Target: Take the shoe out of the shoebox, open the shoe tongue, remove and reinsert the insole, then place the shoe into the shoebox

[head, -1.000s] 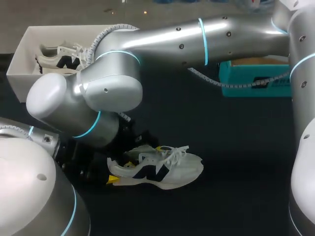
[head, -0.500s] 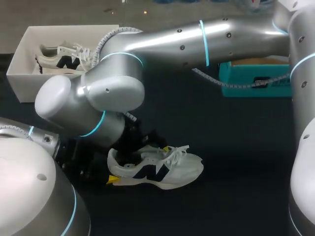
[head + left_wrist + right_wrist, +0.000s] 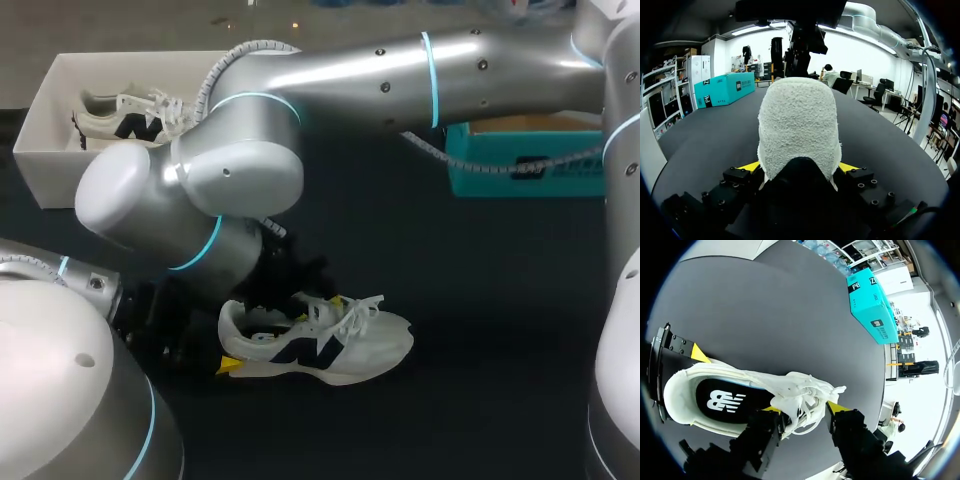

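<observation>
Near the left front of the black tabletop [image 3: 480, 300], the white mesh sneaker with a dark side mark [image 3: 320, 345] stood on its sole, well apart from the open white cardboard shoebox [image 3: 40, 150] at far left. The left gripper [image 3: 799, 167] pinched its heel; the jaws of the right gripper [image 3: 802, 409] were still closing on the tongue [image 3: 797, 397]. Drawing the tongue toeward, with the heel held firm, should bare more of the dark insole [image 3: 725, 401]. Its white logo and the print on the teal carton [image 3: 520, 165] were plain to see.

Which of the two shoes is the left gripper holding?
The shoe on the black table, its heel clamped in the left gripper, with the right gripper at its laces. The other shoe lies untouched in the white shoebox.
</observation>
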You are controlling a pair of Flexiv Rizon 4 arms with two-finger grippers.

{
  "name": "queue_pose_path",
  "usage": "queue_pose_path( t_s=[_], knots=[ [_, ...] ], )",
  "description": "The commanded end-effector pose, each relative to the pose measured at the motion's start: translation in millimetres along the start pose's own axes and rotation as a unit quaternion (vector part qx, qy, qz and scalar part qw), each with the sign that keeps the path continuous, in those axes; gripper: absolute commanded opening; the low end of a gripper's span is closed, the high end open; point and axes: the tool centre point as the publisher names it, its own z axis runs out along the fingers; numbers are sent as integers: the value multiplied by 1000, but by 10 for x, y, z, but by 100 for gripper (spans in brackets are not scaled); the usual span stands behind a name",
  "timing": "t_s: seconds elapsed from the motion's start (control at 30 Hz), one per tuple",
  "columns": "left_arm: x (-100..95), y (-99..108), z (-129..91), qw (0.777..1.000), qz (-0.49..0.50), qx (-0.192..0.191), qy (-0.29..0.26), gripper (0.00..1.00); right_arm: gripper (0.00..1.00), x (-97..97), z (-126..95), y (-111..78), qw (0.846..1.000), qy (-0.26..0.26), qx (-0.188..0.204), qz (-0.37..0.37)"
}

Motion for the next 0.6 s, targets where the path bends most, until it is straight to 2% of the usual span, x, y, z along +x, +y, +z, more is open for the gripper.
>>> queue_pose_path(
  t_s=[0.03,0.07,0.1,0.3,0.47,0.6],
  knots=[
    [-2,7,-5,1000,0,-2,0,0,40,-50,4,-43,895,4,-2,445],
    [-2,7,-5,1000,0,-2,0,0,26,-57,14,-38,898,7,3,441],
    [-2,7,-5,1000,0,-2,0,0,20,-57,19,-36,898,8,3,440],
    [-2,7,-5,1000,0,-2,0,0,0,-68,41,-32,900,13,8,436],
    [-2,7,-5,1000,0,-2,0,0,0,-150,90,-8,898,52,19,437],
    [-2,7,-5,1000,0,-2,0,0,0,-177,98,-17,891,138,46,431]
  ],
)
